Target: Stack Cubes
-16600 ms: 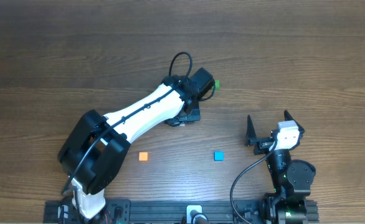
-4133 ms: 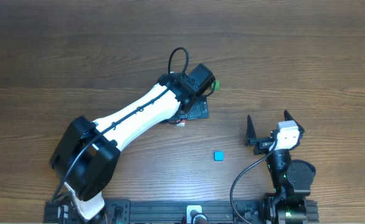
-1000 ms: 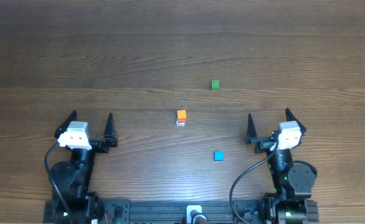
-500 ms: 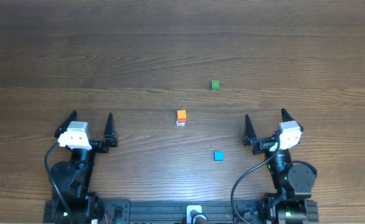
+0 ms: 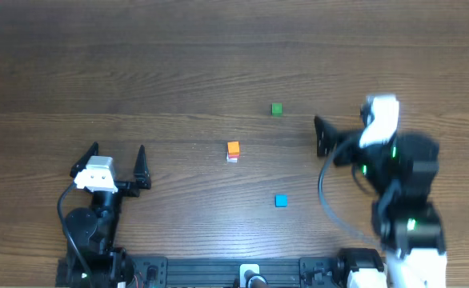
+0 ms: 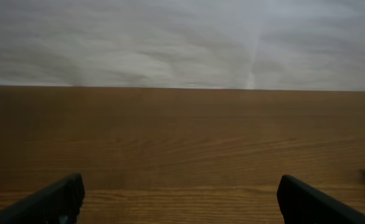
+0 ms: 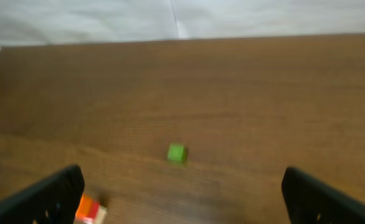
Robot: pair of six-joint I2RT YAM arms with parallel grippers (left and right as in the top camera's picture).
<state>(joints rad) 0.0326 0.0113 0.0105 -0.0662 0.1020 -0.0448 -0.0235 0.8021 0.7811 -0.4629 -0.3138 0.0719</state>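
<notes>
Sitting atop something red (image 5: 232, 158) and white whose details are too small to read, the orange cube (image 5: 233, 147) stands mid-way across the table (image 5: 138, 64), with the green cube (image 5: 276, 109) and blue cube (image 5: 280, 201) lying well apart. The left gripper (image 5: 115, 149), by its base, and the right gripper (image 7: 181, 177), facing the green cube, both have their fingers spread wide and hold nothing.

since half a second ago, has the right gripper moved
Yes. The right gripper has moved up the top view and now sits nearer the green cube, which has stayed put.
</notes>
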